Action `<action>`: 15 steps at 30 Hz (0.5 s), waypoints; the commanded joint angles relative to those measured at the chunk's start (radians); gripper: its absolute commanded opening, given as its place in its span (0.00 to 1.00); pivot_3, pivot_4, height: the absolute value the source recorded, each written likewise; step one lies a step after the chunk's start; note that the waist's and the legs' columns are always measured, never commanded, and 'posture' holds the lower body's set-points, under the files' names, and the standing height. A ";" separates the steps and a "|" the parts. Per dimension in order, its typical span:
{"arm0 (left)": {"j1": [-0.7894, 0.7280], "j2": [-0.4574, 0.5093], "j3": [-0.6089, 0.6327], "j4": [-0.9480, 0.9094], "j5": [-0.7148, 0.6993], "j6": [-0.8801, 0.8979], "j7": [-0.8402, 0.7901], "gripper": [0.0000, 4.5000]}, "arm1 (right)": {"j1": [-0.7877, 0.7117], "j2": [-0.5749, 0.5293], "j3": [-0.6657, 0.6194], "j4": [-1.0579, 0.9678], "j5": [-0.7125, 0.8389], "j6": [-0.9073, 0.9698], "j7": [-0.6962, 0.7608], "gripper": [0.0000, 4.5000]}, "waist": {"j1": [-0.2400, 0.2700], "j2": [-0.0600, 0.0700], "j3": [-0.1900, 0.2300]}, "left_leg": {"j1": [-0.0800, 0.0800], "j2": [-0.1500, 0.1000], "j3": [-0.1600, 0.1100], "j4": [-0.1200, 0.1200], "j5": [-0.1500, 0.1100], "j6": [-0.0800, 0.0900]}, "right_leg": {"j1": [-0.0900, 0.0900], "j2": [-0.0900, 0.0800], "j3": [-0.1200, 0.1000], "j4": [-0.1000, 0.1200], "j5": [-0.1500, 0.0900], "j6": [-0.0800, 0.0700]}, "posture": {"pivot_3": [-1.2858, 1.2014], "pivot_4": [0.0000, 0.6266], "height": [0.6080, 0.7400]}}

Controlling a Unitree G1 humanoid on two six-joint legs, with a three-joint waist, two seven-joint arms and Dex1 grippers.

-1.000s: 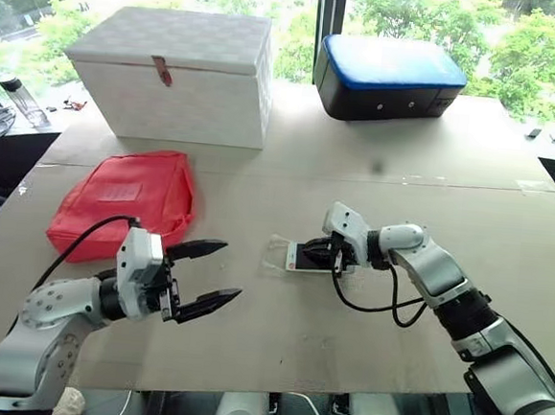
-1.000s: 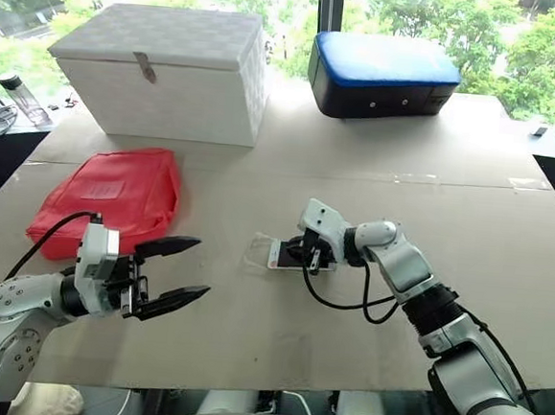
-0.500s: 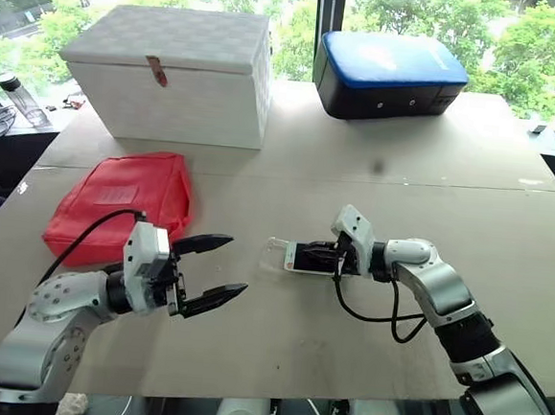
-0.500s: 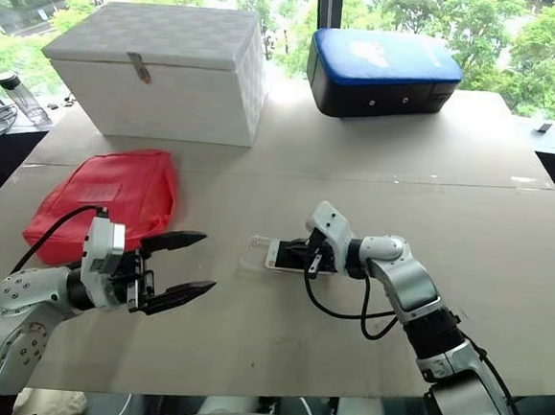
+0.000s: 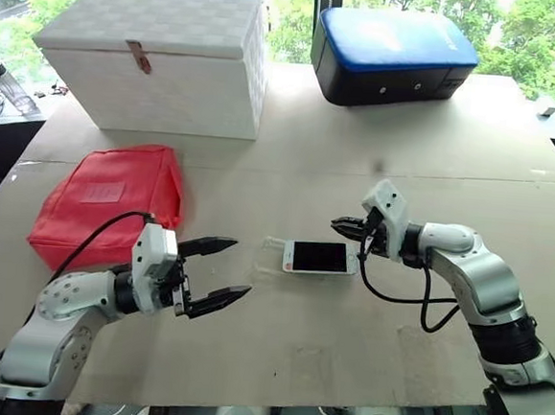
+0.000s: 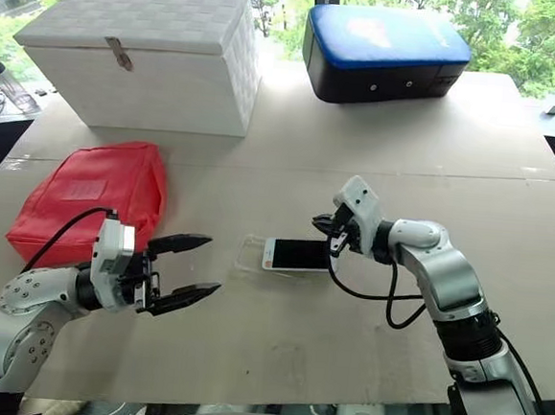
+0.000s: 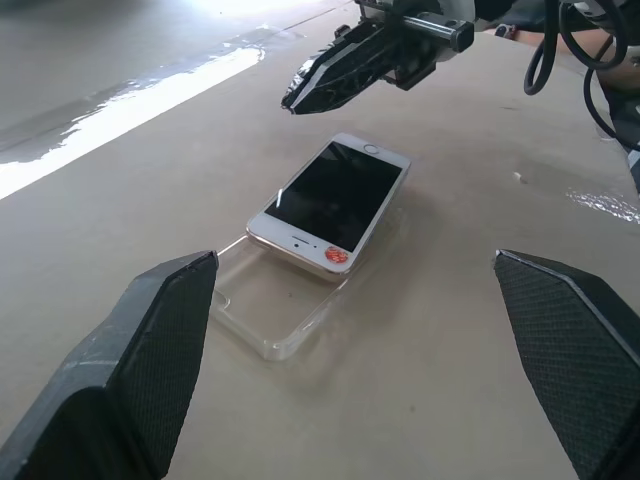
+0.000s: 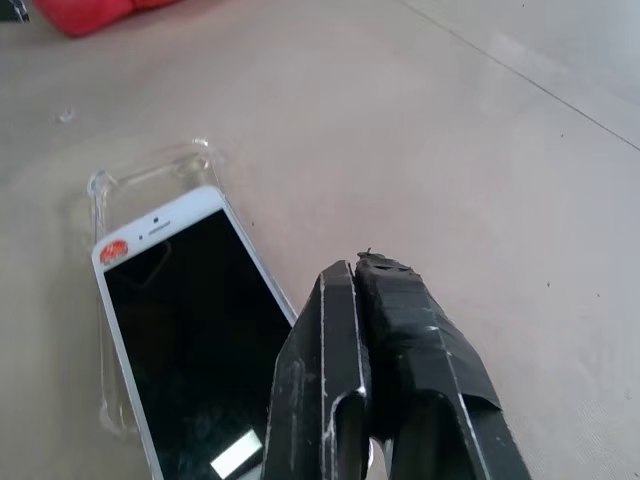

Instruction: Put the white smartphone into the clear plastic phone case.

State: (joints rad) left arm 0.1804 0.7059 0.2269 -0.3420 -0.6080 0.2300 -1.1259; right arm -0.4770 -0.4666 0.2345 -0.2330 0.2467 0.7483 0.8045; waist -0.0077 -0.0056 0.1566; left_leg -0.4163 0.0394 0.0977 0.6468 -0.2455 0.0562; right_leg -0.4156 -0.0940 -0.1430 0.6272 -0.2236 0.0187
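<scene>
The white smartphone (image 5: 320,257) lies screen up in the middle of the table. It rests partly over the clear plastic phone case (image 5: 271,256), and the case's left end sticks out bare beyond the phone. My right gripper (image 5: 344,223) is shut with nothing in it, hovering just above and behind the phone's right end, apart from it. The right wrist view shows its closed fingertips (image 8: 358,275) beside the phone (image 8: 190,330). My left gripper (image 5: 229,269) is open wide, to the left of the case and pointing toward it, holding nothing.
A red pouch (image 5: 110,199) lies on the left of the table. A white box (image 5: 155,58) stands at the back left and a blue-topped black case (image 5: 390,58) at the back right. The table's front edge (image 5: 263,394) runs below both arms.
My right gripper has lifted off the phone's right end and drawn back to the right, staying shut. The phone and case stayed put, and my left gripper moved a little to the right; the camera tilted down.
</scene>
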 commanded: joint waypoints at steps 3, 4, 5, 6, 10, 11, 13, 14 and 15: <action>-0.010 -0.005 0.001 -0.009 0.006 -0.019 0.003 1.00 | -0.039 -0.071 0.075 0.085 -0.102 -0.148 0.038 0.00 | 0.000 0.000 0.001 | 0.000 0.000 0.000 0.002 0.000 0.000 | 0.000 0.000 0.000 0.001 0.000 0.000 | 0.52 0.24 1.00; -0.010 -0.006 0.001 -0.008 0.008 -0.019 0.002 1.00 | -0.050 -0.080 0.077 0.112 -0.108 -0.172 0.052 0.00 | 0.000 0.000 0.002 | 0.000 0.000 0.000 0.002 0.000 0.000 | 0.000 0.000 0.000 0.001 0.000 0.000 | 0.52 0.24 1.00; -0.011 -0.006 0.002 -0.007 0.008 -0.019 0.001 1.00 | -0.061 -0.087 0.078 0.136 -0.109 -0.192 0.070 0.00 | 0.001 0.000 0.003 | 0.000 0.000 0.000 0.002 0.000 0.000 | 0.000 0.000 0.000 0.001 0.000 0.000 | 0.52 0.24 1.00; -0.010 -0.006 0.003 -0.006 0.009 -0.020 -0.002 1.00 | -0.073 -0.096 0.081 0.160 -0.112 -0.214 0.095 0.00 | 0.000 0.000 0.004 | 0.000 0.000 0.001 0.002 0.000 0.000 | 0.000 0.000 0.001 0.001 0.000 0.000 | 0.52 0.24 1.00; -0.008 -0.002 0.007 -0.003 0.010 -0.022 -0.011 1.00 | -0.110 -0.125 0.101 0.247 -0.126 -0.295 0.189 0.00 | -0.003 0.000 0.005 | 0.000 0.000 0.001 0.003 0.003 -0.004 | 0.000 0.002 0.001 0.001 0.000 0.000 | 0.52 0.24 1.00; -0.008 -0.001 0.010 -0.002 0.009 -0.022 -0.014 1.00 | -0.118 -0.137 0.108 0.265 -0.125 -0.317 0.225 0.00 | -0.002 -0.001 0.005 | 0.000 0.001 0.001 0.003 0.003 -0.005 | 0.000 0.002 0.001 0.001 0.000 0.000 | 0.52 0.24 1.00; -0.007 0.001 0.014 -0.001 0.008 -0.023 -0.016 1.00 | -0.125 -0.150 0.109 0.281 -0.111 -0.341 0.284 0.00 | -0.002 -0.001 0.005 | 0.000 0.001 0.001 0.003 0.003 -0.005 | 0.001 0.002 0.001 0.001 0.001 0.000 | 0.52 0.24 1.00; -0.007 0.002 0.016 -0.001 0.008 -0.023 -0.017 1.00 | -0.127 -0.152 0.104 0.281 -0.100 -0.342 0.306 0.00 | -0.001 -0.001 0.005 | 0.000 0.001 0.001 0.003 0.003 -0.005 | 0.001 0.002 0.001 0.001 0.001 -0.001 | 0.52 0.24 1.00; -0.006 0.002 0.018 0.000 0.008 -0.024 -0.018 1.00 | -0.128 -0.153 0.099 0.279 -0.090 -0.344 0.328 0.00 | -0.001 -0.001 0.005 | 0.000 0.001 0.002 0.003 0.003 -0.005 | 0.001 0.002 0.001 0.001 0.001 -0.002 | 0.52 0.24 1.00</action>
State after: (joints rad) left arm 0.1715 0.7014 0.2256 -0.3324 -0.5916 0.2262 -1.1364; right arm -0.5831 -0.6107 0.3469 0.0637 0.1299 0.4272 1.0904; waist -0.0082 -0.0064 0.1618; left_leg -0.4164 0.0404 0.0995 0.6501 -0.2427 0.0517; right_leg -0.4150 -0.0918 -0.1419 0.6282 -0.2218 0.0161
